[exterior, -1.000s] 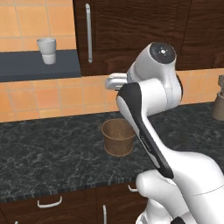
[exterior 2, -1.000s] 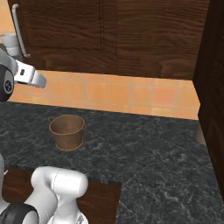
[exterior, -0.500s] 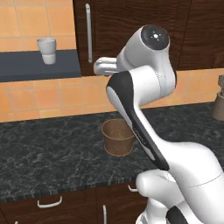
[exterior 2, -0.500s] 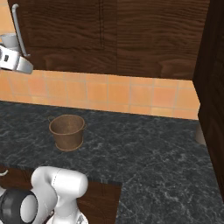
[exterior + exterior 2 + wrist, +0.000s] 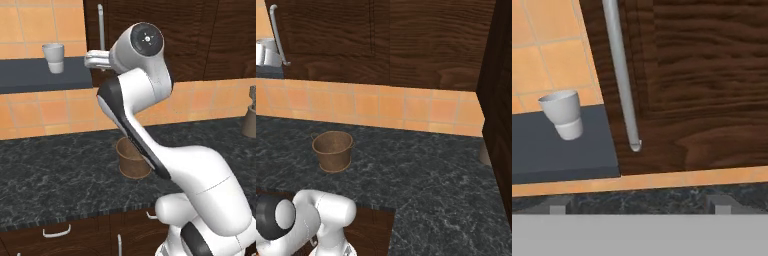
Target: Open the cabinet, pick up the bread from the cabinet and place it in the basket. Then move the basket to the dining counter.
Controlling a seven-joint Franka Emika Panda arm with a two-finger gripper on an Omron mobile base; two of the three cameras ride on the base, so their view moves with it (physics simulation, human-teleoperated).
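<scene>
Only a white cup point(image 5: 563, 114) flanks the cabinet handle point(image 5: 622, 75).

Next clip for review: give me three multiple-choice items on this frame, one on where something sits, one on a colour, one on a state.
1. Where is the basket?
A. on the black marbled countertop
B. on the grey shelf
C. inside the cabinet

2. What colour is the cup?
A. red
B. white
C. black

3. How is the cabinet door?
A. wide open
B. removed
C. closed

Answers:
1 A: the right base view shows the basket standing on the dark stone, below the tiled wall.
2 B: the hand view shows a white cup on the grey shelf.
3 C: the door lies flush, with the bar handle against it and the open jaws short of it.
</scene>
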